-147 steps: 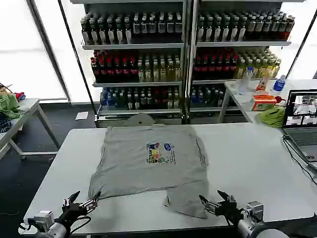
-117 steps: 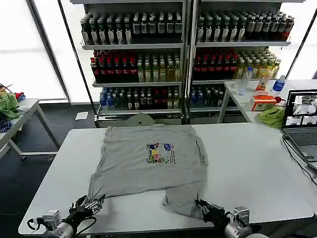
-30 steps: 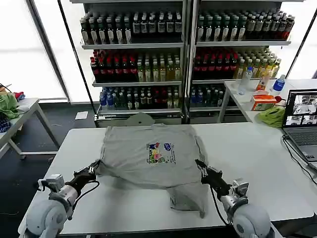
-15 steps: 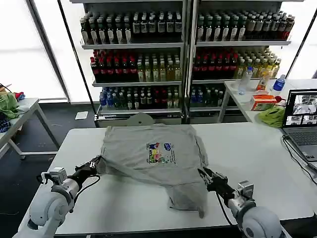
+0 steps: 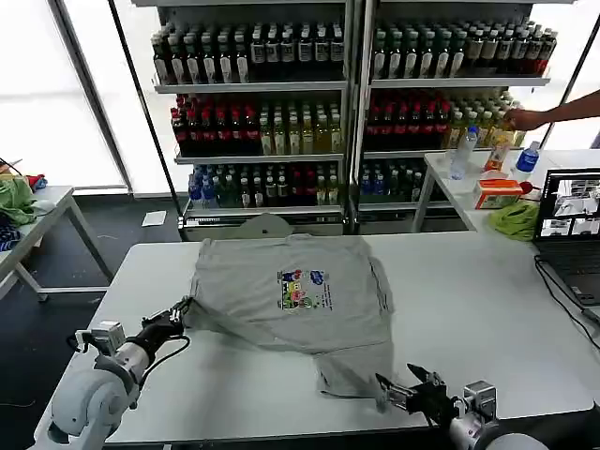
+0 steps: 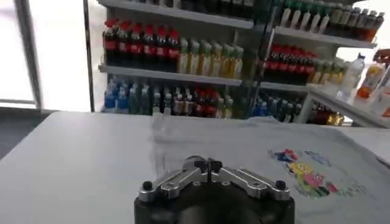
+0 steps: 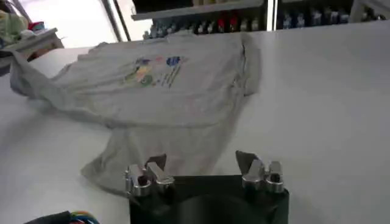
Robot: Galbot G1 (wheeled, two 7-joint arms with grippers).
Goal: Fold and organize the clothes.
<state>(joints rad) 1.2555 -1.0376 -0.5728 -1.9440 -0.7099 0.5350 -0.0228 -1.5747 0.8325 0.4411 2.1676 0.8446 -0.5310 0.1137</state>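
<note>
Shirt [image 5: 291,300] lies on table [image 5: 469,309], print up. My left gripper [image 5: 172,319] pinches its left bottom corner, lifted for folding over. My right gripper [image 5: 405,396] sits open by near hem, holding nothing.

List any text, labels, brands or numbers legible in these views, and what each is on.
None can be read.
Shirt chest print: colourful, any lettering too small.
Bottle labels on the shelves: too small.
Laptop screen: blurred.
Orange box: unreadable.
</note>
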